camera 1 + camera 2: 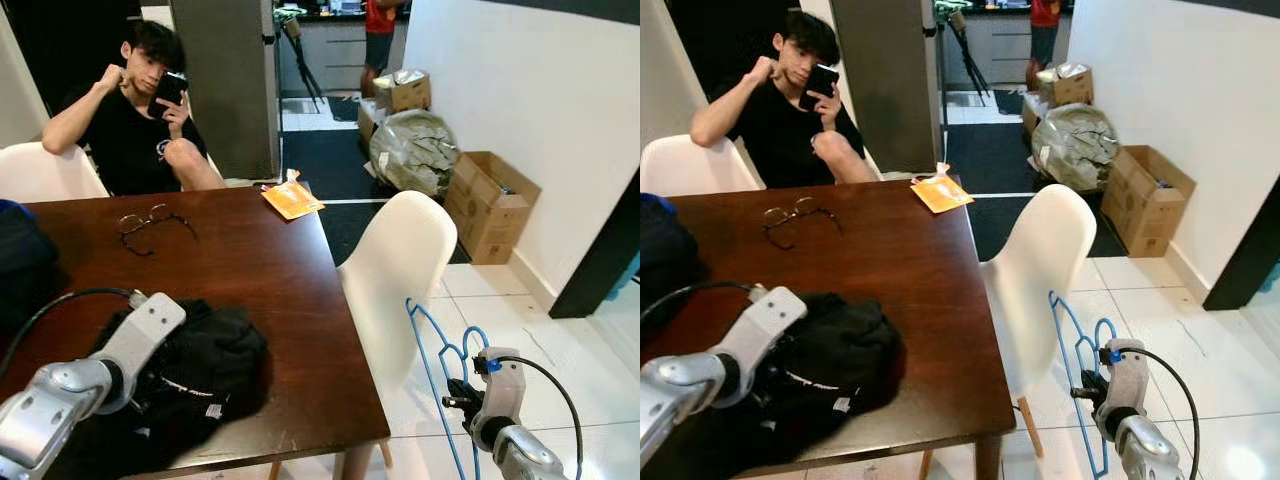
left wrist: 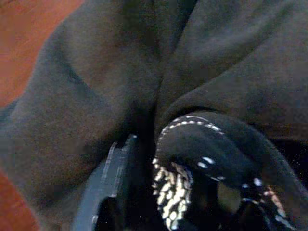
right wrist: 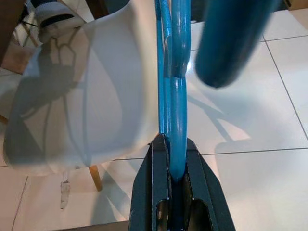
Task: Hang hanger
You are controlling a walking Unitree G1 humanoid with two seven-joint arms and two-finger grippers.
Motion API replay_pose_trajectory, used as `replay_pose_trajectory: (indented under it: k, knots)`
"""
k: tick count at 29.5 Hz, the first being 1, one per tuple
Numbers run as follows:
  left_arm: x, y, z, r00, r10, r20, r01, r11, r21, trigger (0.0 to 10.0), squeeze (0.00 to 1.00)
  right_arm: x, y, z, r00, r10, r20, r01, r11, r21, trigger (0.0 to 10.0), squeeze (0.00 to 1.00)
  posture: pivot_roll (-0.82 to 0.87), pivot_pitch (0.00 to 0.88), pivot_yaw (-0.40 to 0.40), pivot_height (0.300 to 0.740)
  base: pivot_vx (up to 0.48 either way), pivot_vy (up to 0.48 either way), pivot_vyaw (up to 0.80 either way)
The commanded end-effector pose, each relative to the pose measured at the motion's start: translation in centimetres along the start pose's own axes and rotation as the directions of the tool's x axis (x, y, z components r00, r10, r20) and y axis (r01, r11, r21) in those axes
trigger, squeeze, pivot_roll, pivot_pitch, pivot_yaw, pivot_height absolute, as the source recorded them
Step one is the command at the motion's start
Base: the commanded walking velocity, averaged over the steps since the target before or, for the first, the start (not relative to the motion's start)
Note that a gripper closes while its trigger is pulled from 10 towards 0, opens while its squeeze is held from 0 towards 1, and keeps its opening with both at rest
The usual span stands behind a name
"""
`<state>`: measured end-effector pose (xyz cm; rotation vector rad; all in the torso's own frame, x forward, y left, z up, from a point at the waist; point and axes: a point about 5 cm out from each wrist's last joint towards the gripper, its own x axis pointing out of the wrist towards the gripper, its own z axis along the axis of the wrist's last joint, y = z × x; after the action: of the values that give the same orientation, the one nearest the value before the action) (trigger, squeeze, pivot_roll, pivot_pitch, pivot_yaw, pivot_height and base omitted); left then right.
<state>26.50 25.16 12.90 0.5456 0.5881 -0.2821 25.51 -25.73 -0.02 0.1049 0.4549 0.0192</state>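
Observation:
A blue wire hanger (image 1: 432, 350) stands upright over the tiled floor to the right of the table, beside the white chair (image 1: 400, 262). My right gripper (image 1: 462, 392) is shut on its lower part; in the right wrist view the fingers (image 3: 192, 168) clamp the blue rod (image 3: 175, 110). A crumpled black garment (image 1: 205, 375) lies on the near part of the dark wooden table (image 1: 270, 280). My left gripper (image 1: 150, 365) is pressed down into the black garment (image 2: 96, 96), where a fold with white stitching (image 2: 192, 159) bulges up.
A person (image 1: 135, 110) sits at the far side of the table holding a phone. Glasses (image 1: 150, 225) and an orange packet (image 1: 292, 197) lie on the table, a dark bag (image 1: 20, 265) at its left edge. Cardboard boxes (image 1: 490, 205) line the right wall.

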Motion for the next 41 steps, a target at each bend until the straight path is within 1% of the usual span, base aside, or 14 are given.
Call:
replay_pose_trajectory:
  k: [1, 2, 3, 4, 5, 6, 7, 8, 10, 12, 18, 34, 37, 41]
  knots:
    - [-0.4, 1.7, 0.4, 0.995, 0.098, 0.018, -0.099, 0.995, 0.014, 10.0, 1.00, 0.1, 0.0, 0.0, 1.000, 0.000, -0.007, 0.000, 1.000, 0.008, 10.0, 0.00, 0.05, 0.000, -0.010, 0.740, 0.000, 0.000, 0.00]
    - [-0.8, 2.6, 2.6, 0.975, 0.159, 0.156, -0.161, 0.987, 0.003, 10.0, 1.00, 0.1, 0.0, 0.0, 1.000, 0.000, -0.007, 0.000, 1.000, 0.009, 10.0, 0.00, 0.05, 0.000, -0.010, 0.740, 0.000, 0.000, 0.00]
    - [-0.8, 2.6, 2.6, 0.975, 0.159, 0.156, -0.161, 0.987, 0.003, 10.0, 1.00, 0.1, 0.0, 0.0, 1.000, 0.000, -0.007, 0.000, 1.000, 0.009, 10.0, 0.00, 0.05, 0.000, -0.010, 0.740, 0.000, 0.000, 0.00]
    - [-1.4, 2.7, 5.5, 0.927, 0.166, 0.337, -0.152, 0.986, -0.068, 10.0, 0.96, 0.1, 0.1, 0.0, 1.000, 0.000, -0.008, 0.000, 1.000, 0.009, 10.0, 0.00, 0.05, 0.000, -0.011, 0.740, 0.000, 0.000, 0.00]
    - [-2.0, 2.7, 7.2, 0.878, 0.170, 0.448, -0.132, 0.985, -0.115, 10.0, 0.16, 0.1, 0.1, 0.0, 1.000, 0.000, -0.008, 0.000, 1.000, 0.009, 10.0, 0.00, 0.05, 0.000, -0.010, 0.740, 0.000, 0.000, 0.00]
    - [-2.0, 2.7, 7.2, 0.878, 0.170, 0.448, -0.132, 0.985, -0.115, 10.0, 0.16, 0.1, 0.1, 0.0, 1.000, 0.000, -0.008, 0.000, 1.000, 0.009, 10.0, 0.00, 0.05, 0.000, -0.010, 0.740, 0.000, 0.000, 0.00]
    - [-2.6, 2.5, 8.6, 0.829, 0.163, 0.535, -0.094, 0.984, -0.153, 10.0, 0.00, 0.2, 0.1, 0.0, 1.000, 0.000, -0.007, 0.000, 1.000, 0.010, 10.0, 0.00, 0.05, 0.000, -0.009, 0.740, 0.000, 0.000, 0.00]
    - [-3.3, 2.3, 9.9, 0.777, 0.153, 0.611, -0.028, 0.978, -0.209, 10.0, 0.00, 0.2, 0.1, 0.1, 1.000, 0.000, -0.007, 0.000, 1.000, 0.010, 10.0, 0.00, 0.05, 0.000, -0.008, 0.740, 0.000, 0.000, 0.00]
    - [-3.3, 2.3, 9.9, 0.777, 0.153, 0.611, -0.028, 0.978, -0.209, 10.0, 0.00, 0.2, 0.1, 0.1, 1.000, 0.000, -0.007, 0.000, 1.000, 0.010, 10.0, 0.00, 0.05, 0.000, -0.008, 0.740, 0.000, 0.000, 0.00]
    - [-4.4, 1.9, 11.5, 0.697, 0.122, 0.707, 0.105, 0.958, -0.268, 10.0, 0.00, 0.2, 0.2, 0.1, 1.000, 0.001, -0.006, -0.001, 1.000, 0.010, 10.0, 0.00, 0.05, 0.000, -0.006, 0.740, 0.000, 0.000, 0.00]
    - [-5.5, 0.8, 12.1, 0.631, 0.074, 0.772, 0.224, 0.936, -0.273, 10.0, 0.00, 0.3, 0.2, 0.2, 1.000, 0.001, -0.006, -0.001, 1.000, 0.011, 10.0, 0.00, 0.06, 0.000, -0.006, 0.740, -0.360, 0.000, 0.00]
    - [-3.0, -2.7, 7.4, 0.763, 0.205, 0.614, 0.122, 0.886, -0.447, 10.0, 0.00, 0.5, 0.2, 0.4, 1.000, 0.001, -0.006, -0.001, 1.000, 0.011, 10.0, 0.00, 0.07, 0.000, -0.015, 0.740, -0.450, 0.000, 0.00]
    - [-3.0, -2.7, 7.4, 0.763, 0.205, 0.614, 0.122, 0.886, -0.447, 10.0, 0.00, 0.5, 0.2, 0.4, 1.000, 0.001, -0.006, -0.001, 1.000, 0.011, 10.0, 0.00, 0.07, 0.000, -0.015, 0.740, 0.000, 0.000, 0.00]
    - [-2.0, -2.5, 3.6, 0.816, 0.313, 0.486, 0.004, 0.838, -0.546, 10.0, 0.00, 0.5, 0.3, 0.5, 1.000, 0.001, -0.004, -0.001, 1.000, 0.010, 10.0, 0.00, 0.07, 0.000, -0.014, 0.740, 0.000, 0.000, 0.00]
